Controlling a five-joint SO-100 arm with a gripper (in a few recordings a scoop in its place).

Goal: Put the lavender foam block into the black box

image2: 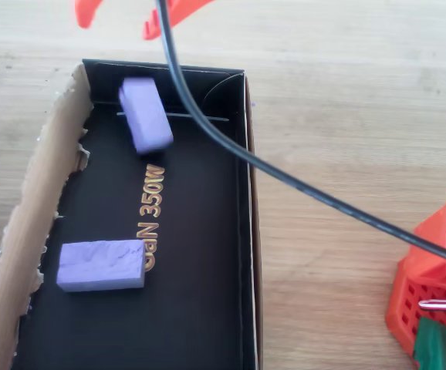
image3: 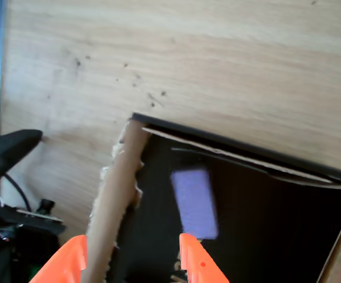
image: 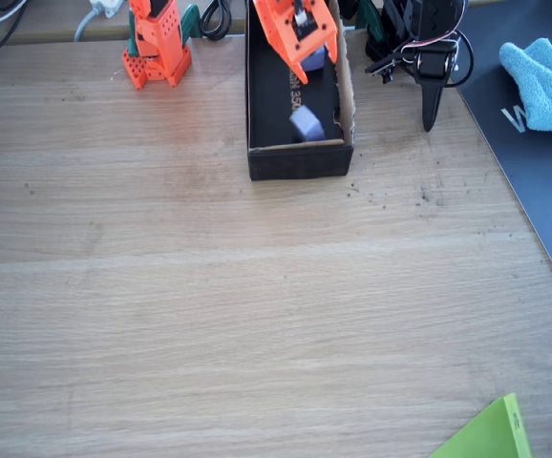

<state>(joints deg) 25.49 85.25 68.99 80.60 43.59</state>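
Lavender foam block [image2: 145, 114] lay on the floor of the black box [image2: 200, 308], near the end wall closest to the tool [image2: 123, 14] in the overhead view, its long axis running roughly along the box with a slight tilt. A second, similar lavender block [image2: 101, 264] sat farther down the same floor, lying crosswise beside the "350W" lettering. The tool's orange fingers [image3: 197, 262] stood spread apart with nothing between them, hanging above the box's end; in the wrist view the nearer block [image3: 194, 201] lay just ahead of them, inside the torn cardboard flap [image3: 116, 200]. Judging by this, the placing looked done, and any coming move was a clean lift straight away from the worktop [image: 257, 315].
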